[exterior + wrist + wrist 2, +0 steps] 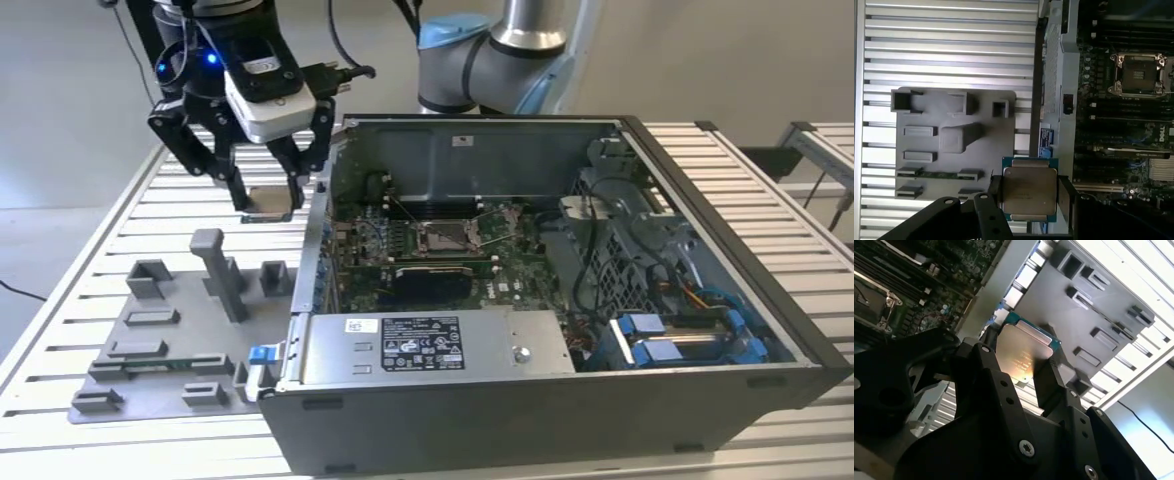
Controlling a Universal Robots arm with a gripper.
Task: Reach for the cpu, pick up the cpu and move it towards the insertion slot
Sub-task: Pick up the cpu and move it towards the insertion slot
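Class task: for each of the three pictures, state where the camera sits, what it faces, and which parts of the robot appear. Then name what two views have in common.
Exterior view: off the arm, above the slatted table, looking down at the open computer case; shows the arm and claw.
First wrist view: on the arm, looking straight down past the claw shut on the cpu at the grey fixture.
Second wrist view: on the arm, looking obliquely along the claw.
Shared: both wrist views show the cpu and the insertion slot.

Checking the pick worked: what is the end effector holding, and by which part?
The end effector holds the cpu flat, its fingers clamped on two opposite edges.
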